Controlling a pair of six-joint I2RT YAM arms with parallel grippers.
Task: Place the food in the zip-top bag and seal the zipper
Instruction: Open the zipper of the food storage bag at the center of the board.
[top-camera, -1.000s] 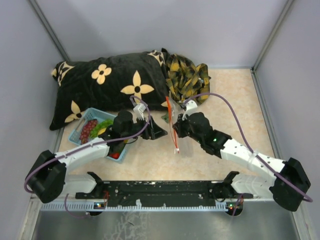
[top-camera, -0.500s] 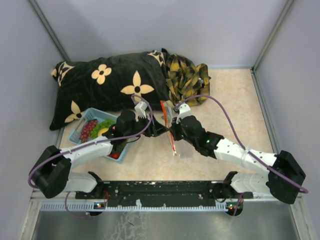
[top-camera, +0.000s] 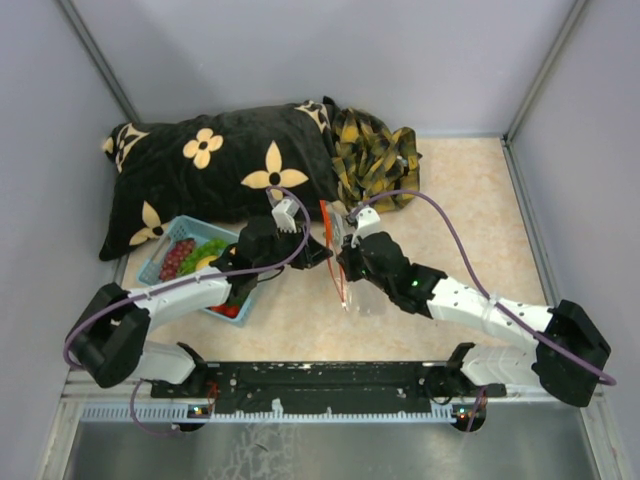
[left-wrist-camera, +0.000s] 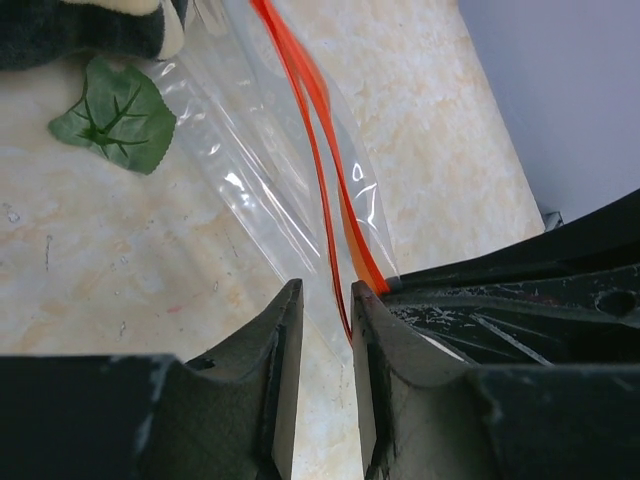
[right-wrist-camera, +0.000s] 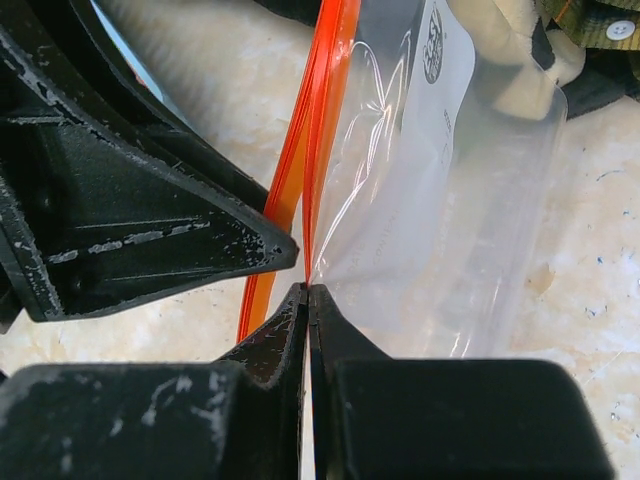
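**Both Grippers Met at the Bag's Mouth**

The right gripper (right-wrist-camera: 307, 290) was pinched shut on the zip-top bag (right-wrist-camera: 420, 190) just beside the zipper (right-wrist-camera: 322, 95). The left gripper (left-wrist-camera: 325, 292) stood narrowly parted around that strip. Table (top-camera: 470, 200) stretched right of the bag. The food (top-camera: 195, 255) sat in a blue basket (top-camera: 150, 268) well left of the bag, with a green leaf (left-wrist-camera: 112, 115) nearer.

Zipper (left-wrist-camera: 312, 140) running out past the top edge in both wrist views, far end unseen. Small dark print (right-wrist-camera: 432, 45) on the zip-top bag (right-wrist-camera: 430, 200) too blurred to read; part of the bag's mouth edge pinched out of sight in the closed right gripper (right-wrist-camera: 308, 290). From above, light-blue basket (top-camera: 150, 265) half covered by the left arm (top-camera: 190, 292), food (top-camera: 180, 255) inside partly hidden. Pillow (left-wrist-camera: 80, 25) clipped at the left wrist frame's corner.
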